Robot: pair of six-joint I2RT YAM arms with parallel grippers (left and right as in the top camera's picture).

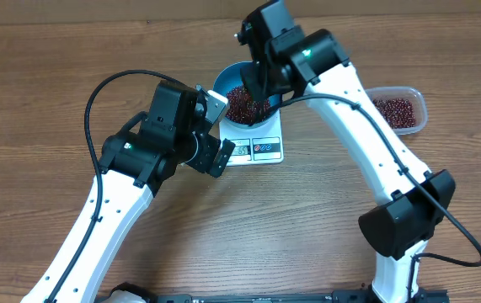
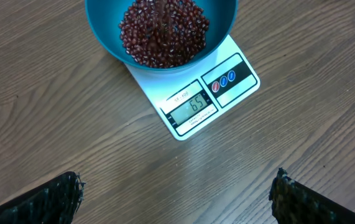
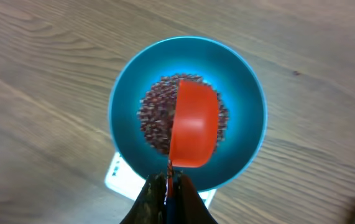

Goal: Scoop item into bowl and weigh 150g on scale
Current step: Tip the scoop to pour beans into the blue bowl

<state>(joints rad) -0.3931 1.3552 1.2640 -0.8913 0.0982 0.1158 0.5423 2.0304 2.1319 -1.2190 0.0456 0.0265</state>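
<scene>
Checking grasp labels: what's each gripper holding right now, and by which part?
Right gripper is shut on the red scoop, gripping its handle, over the blue bowl. Left gripper is open, holding nothing.

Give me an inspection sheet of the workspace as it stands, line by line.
Surface: wooden table, plain grain.
Job's things: blue bowl sits on the white scale and holds beans; the display seems to read 65; clear tub with more beans stands beside the right arm.
Clutter: nothing seen.
Grippers: right gripper, jaws shut on the red scoop, over the bowl; left gripper, jaws open, empty, at the left side of the scale.
Cables: black cable loops off the left arm; second cable hangs by the right arm.
Surroundings: nothing seen.
</scene>
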